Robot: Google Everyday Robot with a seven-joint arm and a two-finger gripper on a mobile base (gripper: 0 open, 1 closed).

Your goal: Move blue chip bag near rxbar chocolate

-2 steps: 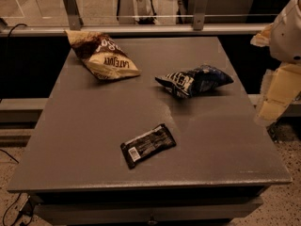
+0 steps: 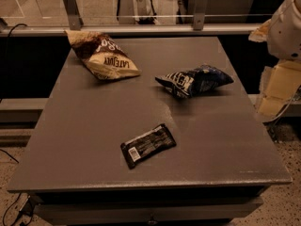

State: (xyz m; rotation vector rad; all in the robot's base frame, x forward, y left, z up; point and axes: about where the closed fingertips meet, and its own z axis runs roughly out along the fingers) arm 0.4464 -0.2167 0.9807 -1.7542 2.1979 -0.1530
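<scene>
Arm [image 2: 288, 20] hangs right of the table [image 2: 211, 140], jaws apart from the blue chip bag [image 2: 195, 80], fully open.

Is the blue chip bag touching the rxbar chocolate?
No, blue chip bag lies apart from rxbar chocolate; gripper hangs right of the table.

Table [image 2: 225, 140], blue chip bag [image 2: 194, 80], rxbar chocolate [image 2: 148, 145], tan bag [image 2: 104, 55], pincer [image 2: 277, 88] beside

table [image 2: 221, 145]: smooth matt grey, faint sheen | blue chip bag [image 2: 195, 80]: crinkled glossy foil | rxbar chocolate [image 2: 148, 145]: shiny film wrapper (white label end duller) | gripper [image 2: 275, 95], right of table edge: matt cream plastic | 2 rail posts [image 2: 70, 6]: brushed metal
</scene>
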